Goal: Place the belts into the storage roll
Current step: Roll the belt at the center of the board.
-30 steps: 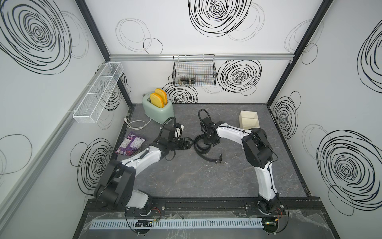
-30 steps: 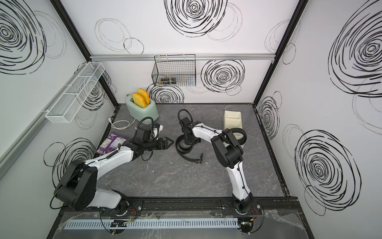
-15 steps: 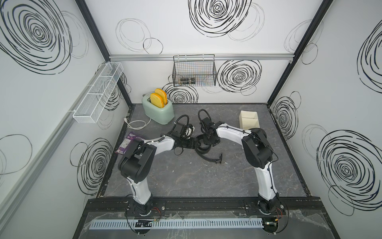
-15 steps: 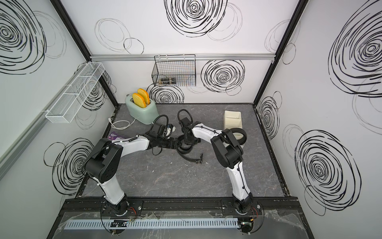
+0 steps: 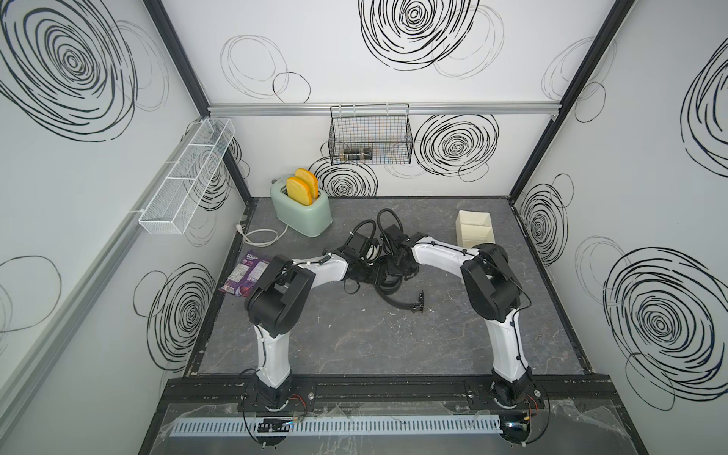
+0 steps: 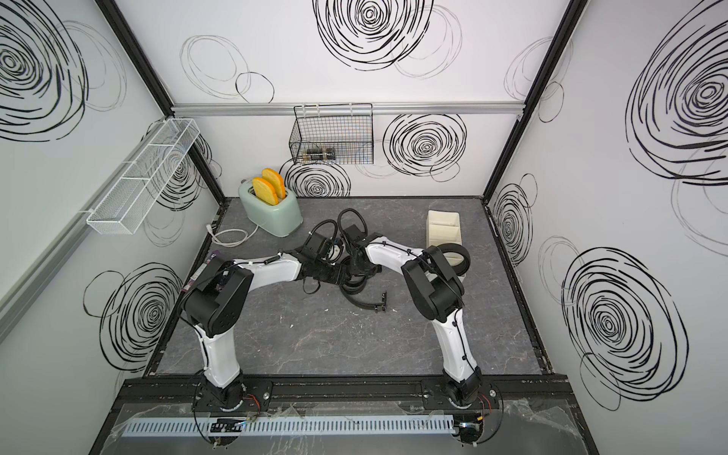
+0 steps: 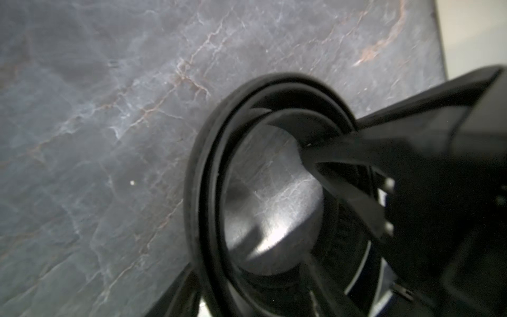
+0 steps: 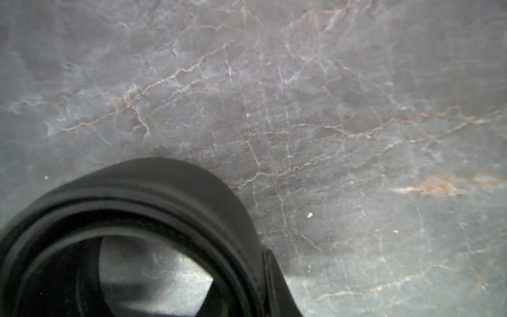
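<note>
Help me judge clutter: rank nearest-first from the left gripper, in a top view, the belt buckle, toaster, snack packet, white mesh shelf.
1. Belt buckle, front-right of the left gripper.
2. Toaster, back left.
3. Snack packet, left edge.
4. White mesh shelf, on the left wall.

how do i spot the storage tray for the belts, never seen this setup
Find the dark marbled tabletop and look to its far right corner. A cream-white plastic tray stands there, open on top with dividers inside. Unlike the white mesh shelf and the black wire basket, both hung on the walls, it has solid walls and sits on the table.
</note>
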Tool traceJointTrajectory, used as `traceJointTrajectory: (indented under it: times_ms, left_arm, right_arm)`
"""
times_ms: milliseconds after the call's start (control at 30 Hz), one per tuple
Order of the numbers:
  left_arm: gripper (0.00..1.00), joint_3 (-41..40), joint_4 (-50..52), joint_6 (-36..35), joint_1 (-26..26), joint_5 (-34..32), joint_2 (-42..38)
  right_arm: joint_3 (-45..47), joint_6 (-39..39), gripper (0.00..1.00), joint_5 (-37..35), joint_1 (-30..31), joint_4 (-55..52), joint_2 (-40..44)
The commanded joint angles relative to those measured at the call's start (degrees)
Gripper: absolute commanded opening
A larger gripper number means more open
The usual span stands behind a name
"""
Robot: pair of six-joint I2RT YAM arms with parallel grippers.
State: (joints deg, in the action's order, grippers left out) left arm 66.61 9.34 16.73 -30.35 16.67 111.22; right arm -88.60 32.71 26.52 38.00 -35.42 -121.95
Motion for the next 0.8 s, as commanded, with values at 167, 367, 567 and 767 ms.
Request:
traceJointTrajectory:
  times_ms: [167, 367, 567, 767]
  left_arm:
    - [0.23, 6.05, 6.90, -1.79, -1.49, -3.40, 4.95]
    - [0.10, 7.74, 11.03, -2.28, -1.12, -4.30, 7.08]
    - [0.05, 6.97, 11.58, -3.00, -1.48, -7.48, 6.07]
    - [0.06, 6.96, 11.75, -1.08, -1.29, -9.61, 6.03]
  right_arm:
    - [3.62, 1.25, 0.22, 2.78, 2.46, 1.47, 0.08]
    - [7.09, 0.06, 0.46, 3.71, -1.35, 4.18, 6.73]
    - [11.83, -3.90, 0.55, 7.70, -6.65, 4.34, 21.01]
    - [25.36, 6.81, 0.56, 17.25, -6.22, 1.98, 30.76]
